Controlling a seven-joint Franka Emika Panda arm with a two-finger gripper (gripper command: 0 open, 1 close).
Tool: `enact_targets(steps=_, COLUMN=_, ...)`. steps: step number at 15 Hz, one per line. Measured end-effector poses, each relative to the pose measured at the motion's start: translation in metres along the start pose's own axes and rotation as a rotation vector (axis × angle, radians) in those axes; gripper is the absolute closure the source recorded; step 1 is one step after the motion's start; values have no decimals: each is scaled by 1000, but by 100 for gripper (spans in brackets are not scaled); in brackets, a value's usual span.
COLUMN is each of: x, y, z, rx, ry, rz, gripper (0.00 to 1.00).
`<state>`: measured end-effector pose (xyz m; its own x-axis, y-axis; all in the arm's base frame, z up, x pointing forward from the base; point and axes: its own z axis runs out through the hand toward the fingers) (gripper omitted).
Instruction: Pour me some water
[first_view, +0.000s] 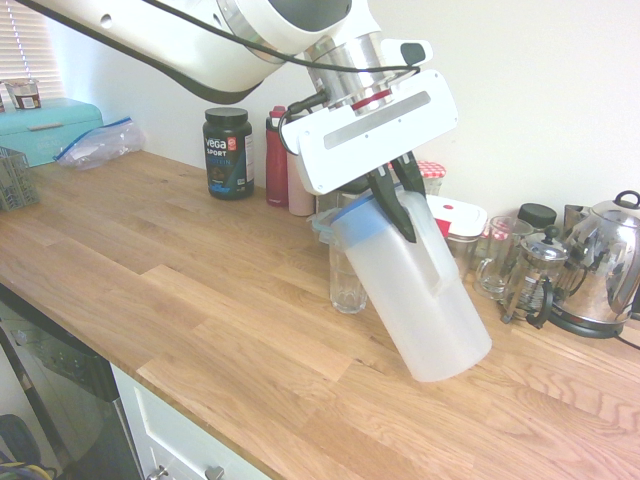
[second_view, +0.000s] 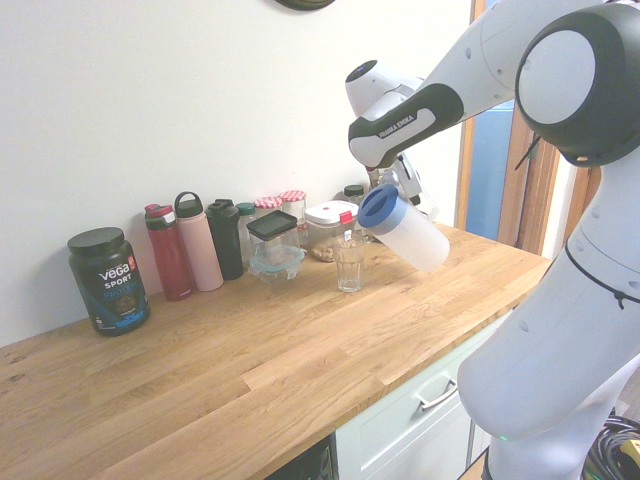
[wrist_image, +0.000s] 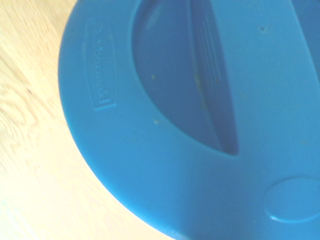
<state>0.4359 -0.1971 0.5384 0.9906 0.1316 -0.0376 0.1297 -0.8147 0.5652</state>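
Note:
My gripper (first_view: 404, 222) is shut on the side handle of the tall frosted-white jug (first_view: 425, 300), which leans steeply with its blue lid (first_view: 352, 211) turned toward a clear drinking glass (first_view: 347, 276). From the other side, the jug (second_view: 418, 238) hangs tilted over the counter with its lid (second_view: 379, 208) just above and to the right of the glass (second_view: 349, 266). The lid (wrist_image: 190, 120) fills the wrist view. No water can be made out in the jug, in the air or in the glass.
Along the wall stand a black Vega tub (first_view: 228, 152), red and pink bottles (first_view: 277, 158), jars, lidded food containers (first_view: 455, 222), a glass mug (first_view: 497, 256), a French press (first_view: 535, 280) and a steel kettle (first_view: 605, 262). A teal box (first_view: 45, 128) sits far left on the wooden counter (first_view: 200, 300).

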Motion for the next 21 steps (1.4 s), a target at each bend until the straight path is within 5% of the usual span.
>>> enact_targets(steps=12, x=0, y=-2, z=2, rx=10, ry=1, rz=37, gripper=100)
enact_targets(steps=21, x=-79, y=7, z=-58, rx=494, ry=144, rz=282, gripper=100)
